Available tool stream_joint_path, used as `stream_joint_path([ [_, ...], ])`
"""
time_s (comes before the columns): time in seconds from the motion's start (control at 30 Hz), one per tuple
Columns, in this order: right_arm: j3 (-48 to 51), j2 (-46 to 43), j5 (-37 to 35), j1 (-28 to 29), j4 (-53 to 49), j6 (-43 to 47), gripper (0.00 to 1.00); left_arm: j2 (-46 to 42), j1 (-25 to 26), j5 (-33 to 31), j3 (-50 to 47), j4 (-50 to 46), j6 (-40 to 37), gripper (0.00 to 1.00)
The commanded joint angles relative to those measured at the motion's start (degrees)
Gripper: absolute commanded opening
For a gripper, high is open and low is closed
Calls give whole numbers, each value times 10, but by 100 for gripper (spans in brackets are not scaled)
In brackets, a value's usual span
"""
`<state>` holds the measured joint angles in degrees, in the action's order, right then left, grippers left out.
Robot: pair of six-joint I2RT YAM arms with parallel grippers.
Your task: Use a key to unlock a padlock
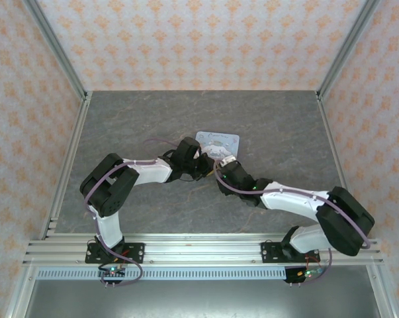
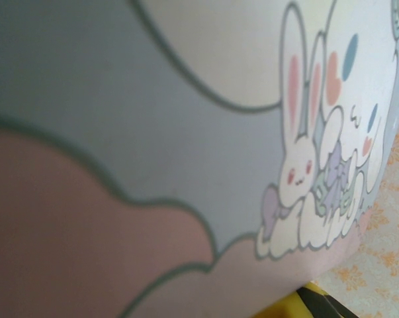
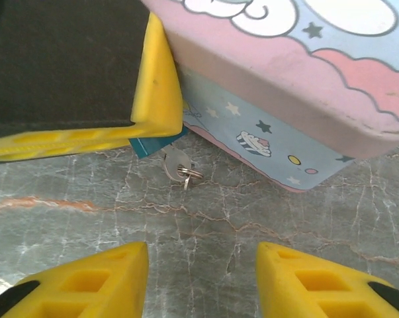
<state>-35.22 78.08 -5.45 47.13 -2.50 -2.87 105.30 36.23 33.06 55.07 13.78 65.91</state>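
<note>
While the left end effector (image 3: 165, 126) appears pinched shut on the padlock (image 3: 146, 144) just beside the tin (image 3: 285, 86), the key (image 3: 178, 165) juts out below; the right end effector (image 3: 202, 278), moderately wide and empty, should centre on the key head before closing.

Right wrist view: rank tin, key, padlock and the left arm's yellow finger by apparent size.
1. tin
2. yellow finger
3. key and padlock unranked: padlock mostly hidden under that finger.

Key (image 3: 175, 163) shiny metal; table (image 3: 252, 218) matt, marble-look; tin (image 3: 285, 73) smooth, printed.
</note>
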Motion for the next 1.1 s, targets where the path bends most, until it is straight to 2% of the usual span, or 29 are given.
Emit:
stream_joint_path([
  [0.0, -22, 21, -22, 5, 18, 32, 45, 1, -3, 28, 14, -12, -3, 0],
  [0.47, -58, 84, -42, 5, 36, 39, 39, -2, -3, 28, 11, -12, -2, 0],
  [0.7, -70, 103, -54, 2, 43, 35, 33, -4, -2, 29, 8, -10, -1, 0],
  [0.83, -70, 102, -46, -8, 43, 28, 26, -3, -2, 30, 7, -8, 0, 0],
  [1.07, -62, 84, 2, -34, 47, 10, 7, -2, -2, 31, 4, -4, 1, 0],
])
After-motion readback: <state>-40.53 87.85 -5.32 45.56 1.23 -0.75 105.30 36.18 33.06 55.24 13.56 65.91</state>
